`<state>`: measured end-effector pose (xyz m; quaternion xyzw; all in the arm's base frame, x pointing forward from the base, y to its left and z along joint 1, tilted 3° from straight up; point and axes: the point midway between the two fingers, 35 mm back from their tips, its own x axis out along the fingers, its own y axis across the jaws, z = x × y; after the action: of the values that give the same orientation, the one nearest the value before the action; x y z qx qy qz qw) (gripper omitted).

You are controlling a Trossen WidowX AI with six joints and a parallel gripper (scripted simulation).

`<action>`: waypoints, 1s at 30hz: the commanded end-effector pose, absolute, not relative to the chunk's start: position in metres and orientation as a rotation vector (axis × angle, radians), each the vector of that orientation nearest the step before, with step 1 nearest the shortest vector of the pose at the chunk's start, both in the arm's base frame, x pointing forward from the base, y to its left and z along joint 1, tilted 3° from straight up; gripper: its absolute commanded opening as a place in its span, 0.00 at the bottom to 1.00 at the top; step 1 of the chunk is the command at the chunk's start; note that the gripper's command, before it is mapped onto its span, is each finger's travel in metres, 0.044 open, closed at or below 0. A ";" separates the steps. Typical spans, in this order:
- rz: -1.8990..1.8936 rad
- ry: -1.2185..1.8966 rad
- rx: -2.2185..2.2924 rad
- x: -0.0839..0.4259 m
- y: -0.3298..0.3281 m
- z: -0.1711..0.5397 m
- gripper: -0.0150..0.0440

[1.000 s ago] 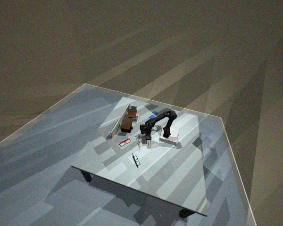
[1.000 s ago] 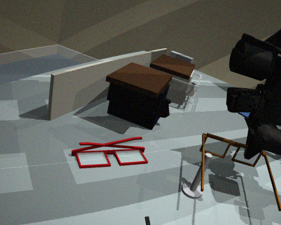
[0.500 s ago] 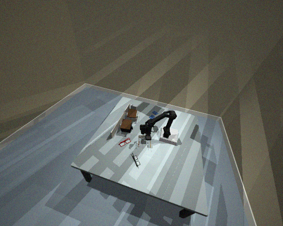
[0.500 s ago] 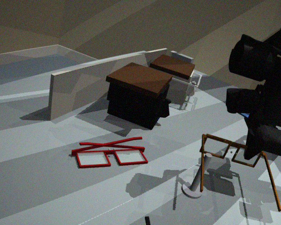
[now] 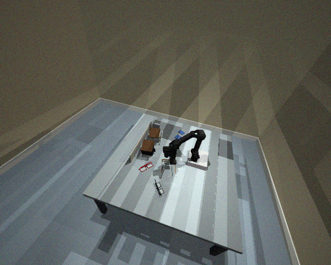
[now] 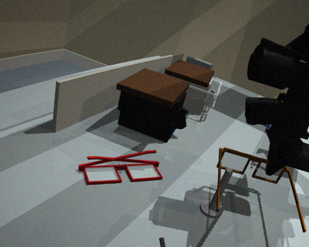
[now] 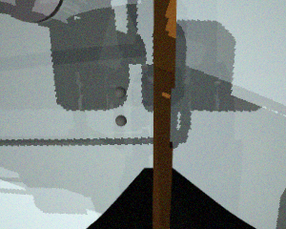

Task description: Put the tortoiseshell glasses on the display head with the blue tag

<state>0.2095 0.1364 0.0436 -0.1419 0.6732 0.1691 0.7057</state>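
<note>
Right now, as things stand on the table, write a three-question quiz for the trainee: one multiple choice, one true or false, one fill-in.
1. What is the gripper shut on?
a) the red glasses
b) the tortoiseshell glasses
c) the black glasses

2. True or false: the red glasses are on a display head.

3. Fill in: the tops of the two boxy heads, the near one and the far one, are coloured ____.

Key: 1 b; 2 false; 3 brown

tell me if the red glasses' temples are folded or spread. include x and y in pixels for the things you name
Folded: on the red glasses (image 5: pixel 145 166) (image 6: pixel 120 166), both temples cross each other just behind the lenses.
</note>
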 end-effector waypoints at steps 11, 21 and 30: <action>0.380 1.487 -0.315 0.214 0.137 0.098 0.25; 0.339 1.484 -0.293 0.212 0.138 0.107 0.25; 0.130 1.443 -0.163 0.205 0.145 0.112 0.25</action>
<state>0.2071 0.1424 0.1085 -0.0968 0.6665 0.0929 0.7333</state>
